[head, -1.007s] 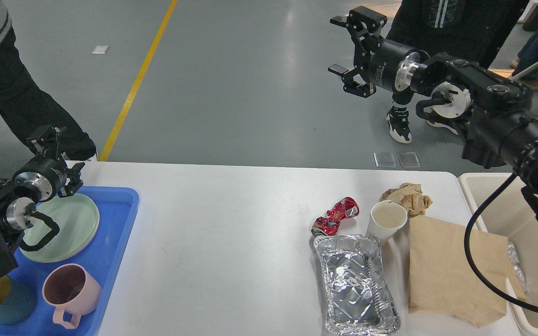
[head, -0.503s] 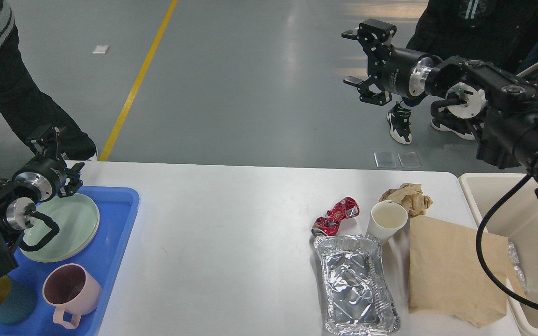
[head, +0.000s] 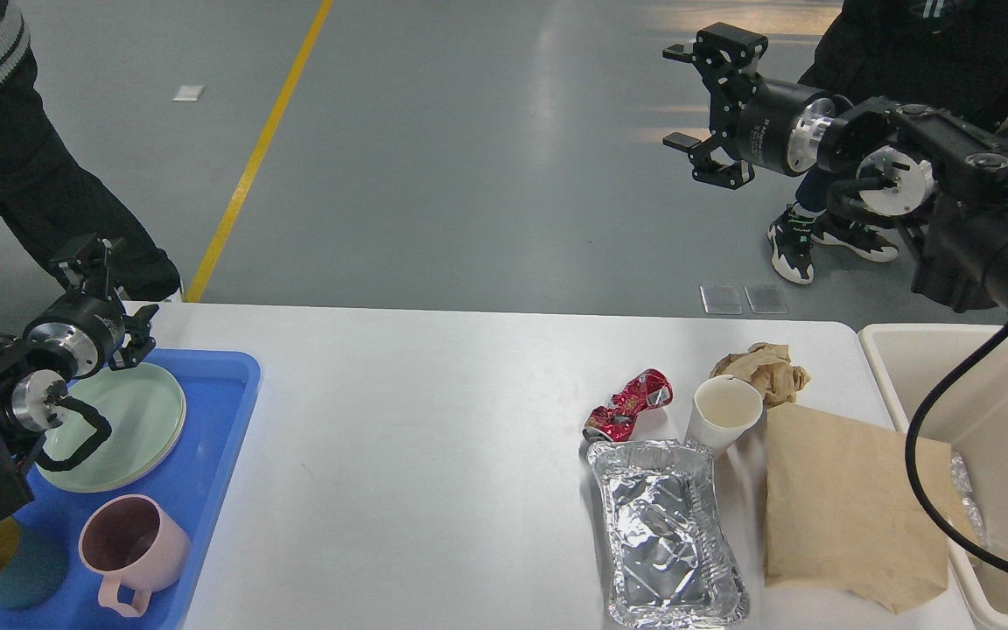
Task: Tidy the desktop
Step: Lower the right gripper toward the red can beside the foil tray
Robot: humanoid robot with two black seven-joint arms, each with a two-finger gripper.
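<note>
- Right gripper (head: 688, 96) has swung further right since a second ago, jaws spread, nothing between them — it hangs over the floor beyond the desktop (head: 434, 411), well clear of the litter. Nothing on the desktop has shifted.
- Desktop: fills the lower view, with a blue tray (head: 215, 437) on its left end and a cream bin (head: 950, 367) just off its right edge.
- Paper bag (head: 845, 507): the largest piece, flat, nearest the bin; I'd take it by its free edge and drag it over, since a flat sheet gives fingers little to pinch.
- Foil tray (head: 666, 534): flimsy — grip the rim lightly, or it will crumple and slip.
- Paper cup (head: 723, 413): upright, touching the foil tray; pinch the wall, approaching from above so the neighbours aren't knocked.
- Crumpled paper (head: 762, 367) and the crushed red can (head: 631, 404): small, irregular, easy top grasps.
- Left gripper (head: 88, 280): above the tray's plate (head: 132, 420), its fingers apart.
</note>
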